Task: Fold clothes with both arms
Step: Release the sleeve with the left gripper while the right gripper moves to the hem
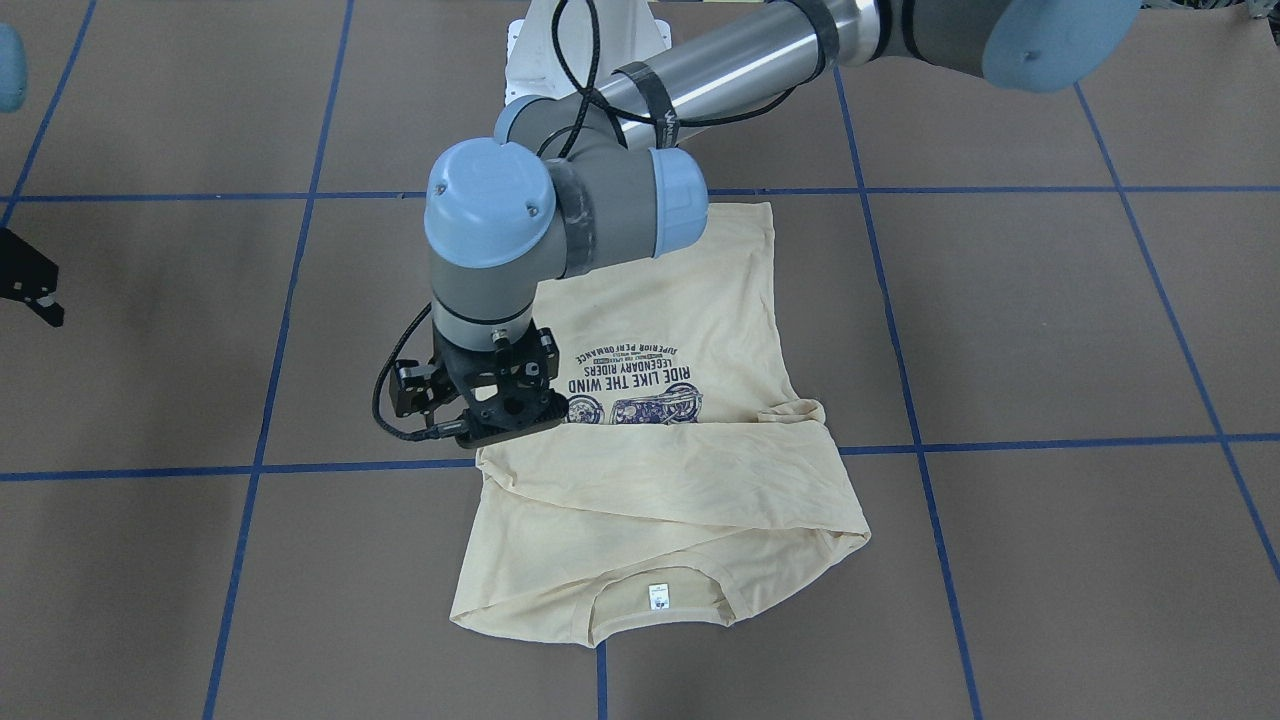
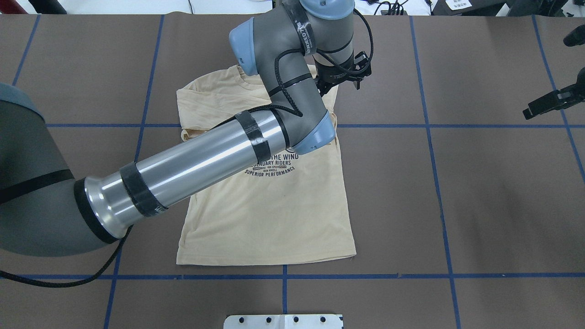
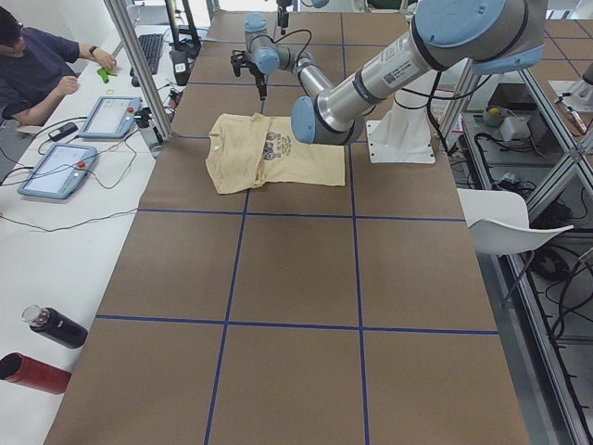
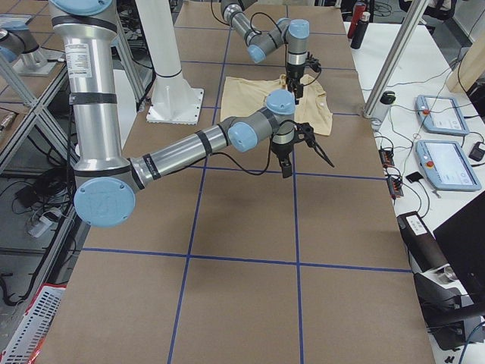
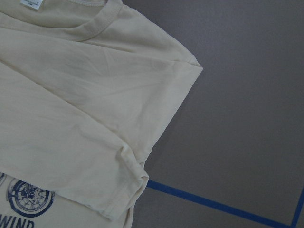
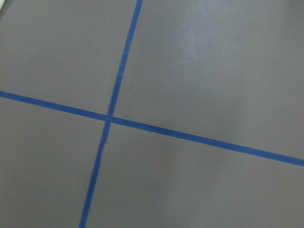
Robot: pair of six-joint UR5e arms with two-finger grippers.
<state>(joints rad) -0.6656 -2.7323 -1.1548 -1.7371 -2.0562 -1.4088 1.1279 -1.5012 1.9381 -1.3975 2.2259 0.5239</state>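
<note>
The clothes are one cream-yellow T-shirt (image 1: 650, 500) (image 2: 274, 219) lying flat, print up, with a sleeve folded across the chest and the neck label (image 1: 660, 597) at the far end. My left arm reaches across it. Its gripper (image 1: 505, 425) (image 2: 327, 84) hangs well above the shirt's shoulder edge, looks open and holds no cloth. The left wrist view shows that shoulder (image 5: 71, 118) resting on the table. My right gripper (image 2: 548, 104) (image 4: 303, 159) hovers open over bare table off to the shirt's side, well clear of it.
Blue tape lines (image 6: 190, 135) grid the brown table. The white pedestal (image 2: 283, 321) stands at the robot's edge. A person (image 3: 23, 65) sits beside tablets (image 3: 56, 171) along the far side, with bottles (image 3: 56, 326) there too.
</note>
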